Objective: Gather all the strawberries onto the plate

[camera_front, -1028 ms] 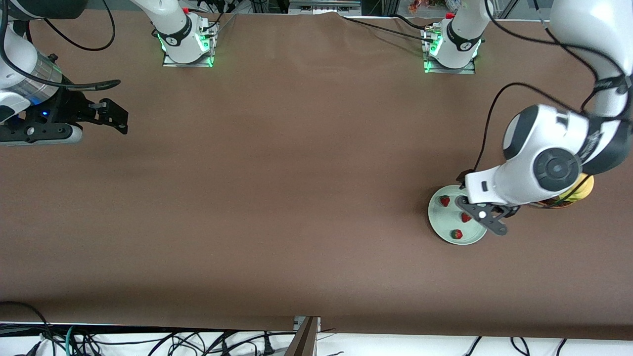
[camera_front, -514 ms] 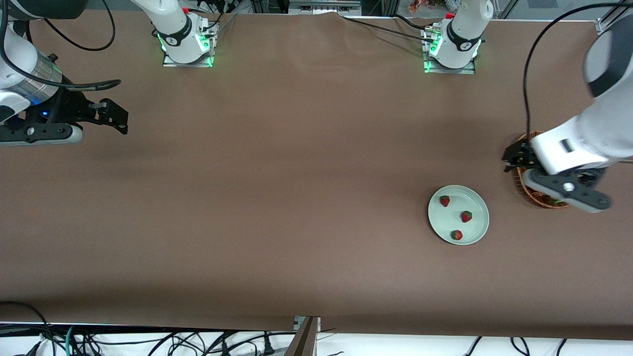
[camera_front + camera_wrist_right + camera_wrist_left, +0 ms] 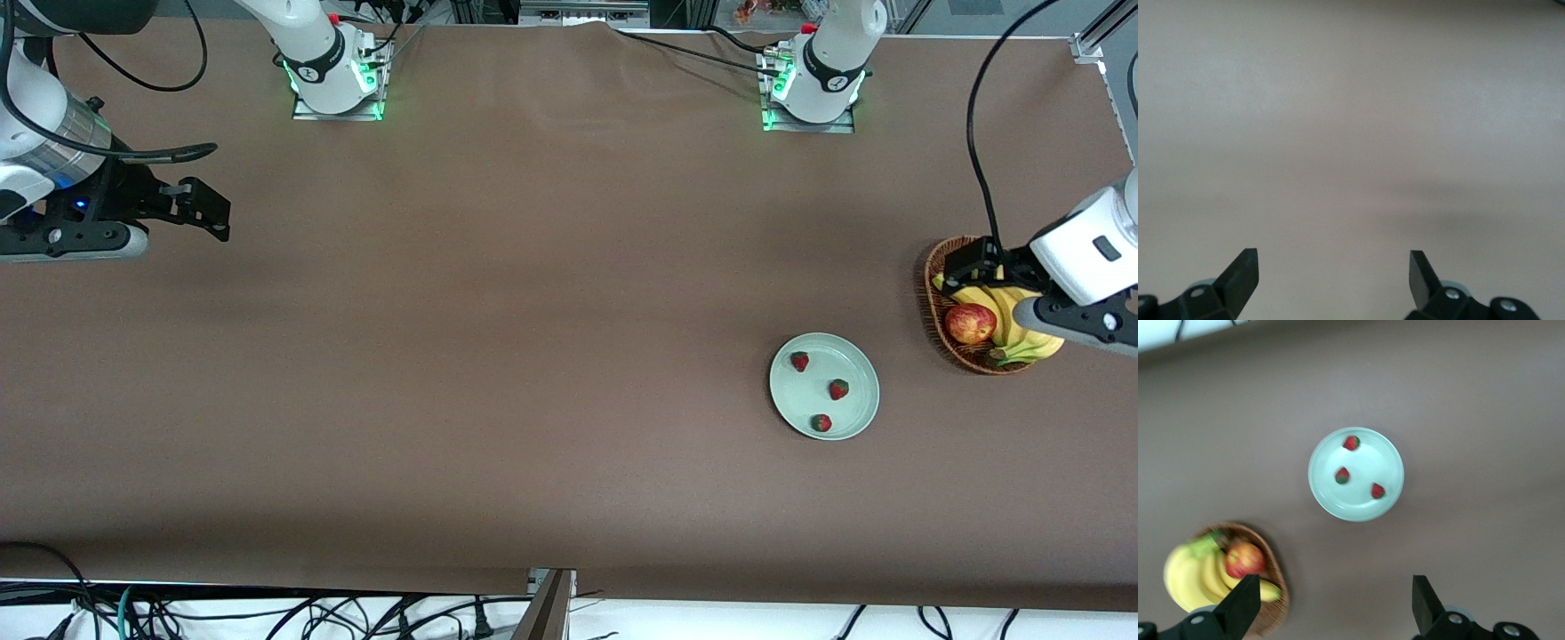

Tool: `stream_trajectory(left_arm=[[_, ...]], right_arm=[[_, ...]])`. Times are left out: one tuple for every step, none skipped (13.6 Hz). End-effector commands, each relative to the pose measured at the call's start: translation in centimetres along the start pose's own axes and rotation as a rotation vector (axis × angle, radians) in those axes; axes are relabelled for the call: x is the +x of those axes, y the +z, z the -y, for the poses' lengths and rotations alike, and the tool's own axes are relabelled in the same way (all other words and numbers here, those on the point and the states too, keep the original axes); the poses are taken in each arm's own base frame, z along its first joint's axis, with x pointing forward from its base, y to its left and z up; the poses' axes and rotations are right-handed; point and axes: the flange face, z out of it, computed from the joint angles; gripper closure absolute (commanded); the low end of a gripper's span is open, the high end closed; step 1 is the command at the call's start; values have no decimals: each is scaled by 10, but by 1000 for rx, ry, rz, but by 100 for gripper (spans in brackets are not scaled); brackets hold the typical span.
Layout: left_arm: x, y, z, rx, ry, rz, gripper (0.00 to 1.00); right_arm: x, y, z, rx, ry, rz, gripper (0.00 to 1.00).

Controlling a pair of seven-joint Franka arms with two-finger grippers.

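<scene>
The pale mint-green plate (image 3: 824,386) sits on the brown desk (image 3: 498,356) toward the left arm's end, and all 3 strawberries (image 3: 838,389) lie inside it, each apart from the others: 1 close to the rim on the side away from the front camera, 1 about the middle, and 1 near the rim closest to that camera. In the left wrist view the same plate (image 3: 1356,474) shows with the 3 strawberries (image 3: 1342,475) spread in a loose triangle on it. Beside the plate, closer still to the left arm's end of the desk, stands a brown wicker basket (image 3: 944,331) holding a red-yellow apple (image 3: 970,323) and a bunch of bananas (image 3: 1022,340); plate and basket do not touch. The left gripper (image 3: 965,283) hangs in the air over the basket, its fingers (image 3: 1241,608) spread wide and grasping nothing, with the apple and bananas visible past 1 of them in the wrist view. The right arm waits at its own end of the desk, and the right gripper (image 3: 200,209) is held over bare desk well apart from the plate, its fingers (image 3: 1241,272) likewise released and empty, only plain brown surface showing between them.
</scene>
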Motion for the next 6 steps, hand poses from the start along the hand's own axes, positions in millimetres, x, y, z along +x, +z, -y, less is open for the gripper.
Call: stream_trajectory(left_arm=[[-54, -3, -6, 0, -74, -55, 0], [-59, -1, -7, 6, -79, -95, 0], [-61, 0, -7, 8, -79, -101, 0], [-62, 0, -7, 8, -82, -98, 0], [-64, 1, -3, 7, -88, -88, 0], [-65, 2, -3, 6, -90, -79, 0]], right_arm=[[2, -5, 0, 15, 5, -7, 0], [2, -5, -1, 15, 6, -7, 0], [2, -5, -1, 15, 6, -7, 0], [2, -5, -1, 15, 6, -7, 0], [2, -5, -1, 15, 6, -7, 0], [2, -5, 0, 15, 5, -7, 0]])
